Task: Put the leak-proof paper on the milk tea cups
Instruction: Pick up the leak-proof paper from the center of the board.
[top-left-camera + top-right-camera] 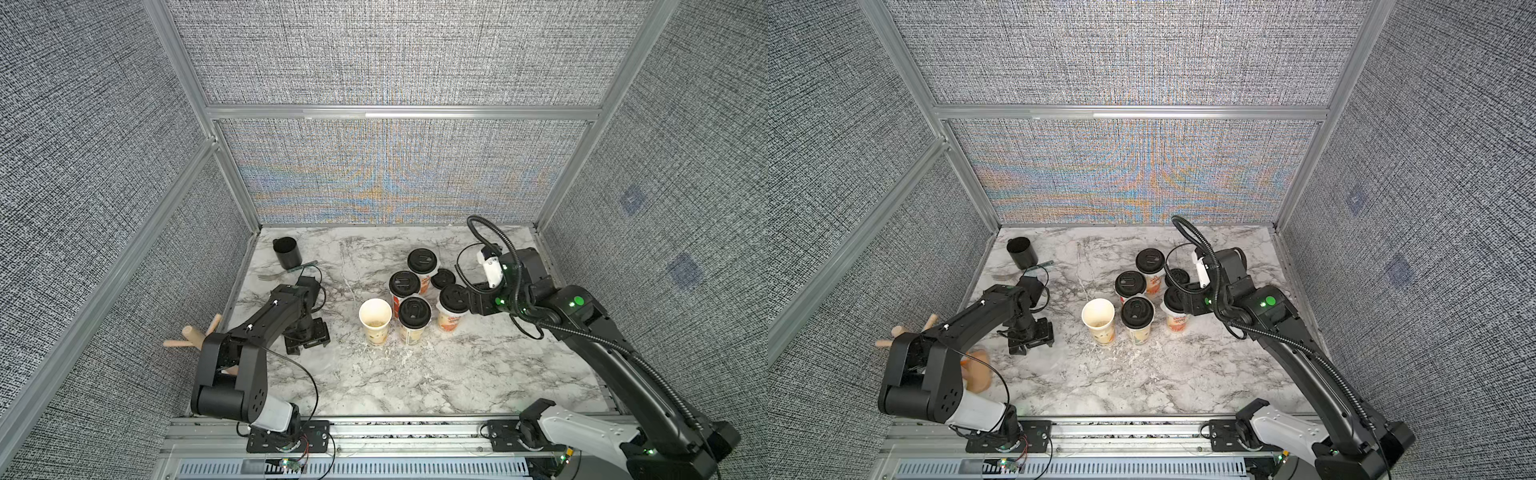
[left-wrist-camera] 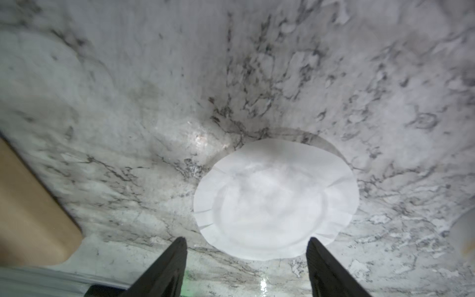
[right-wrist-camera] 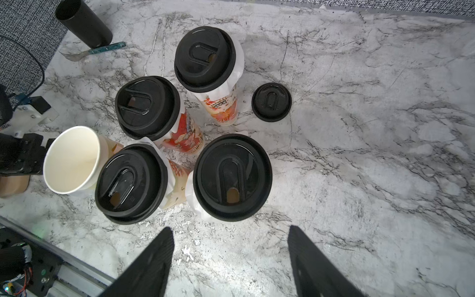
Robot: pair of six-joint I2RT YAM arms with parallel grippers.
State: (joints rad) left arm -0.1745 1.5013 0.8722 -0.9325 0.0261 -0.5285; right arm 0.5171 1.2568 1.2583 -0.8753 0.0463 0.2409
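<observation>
One sheet of leak-proof paper (image 2: 275, 198), flat on the marble (image 2: 128, 77) just ahead of the left gripper (image 2: 246, 240), whose jaws are spread and empty. The right gripper (image 3: 230, 228) is likewise spread and empty. We suggest pinching the near edge lightly, lifting level and centring over the uncovered cup (image 1: 375, 314).

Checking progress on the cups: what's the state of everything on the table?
Open cup: upright, no paper, no lid.
Four lidded cups: upright, lids on, paper showing underneath.
Loose lid: flat on the marble.
Paper sheet: flat on the marble, ungripped.
Black mug: upright.
Left gripper: open, empty.
Right gripper: open, empty.
</observation>
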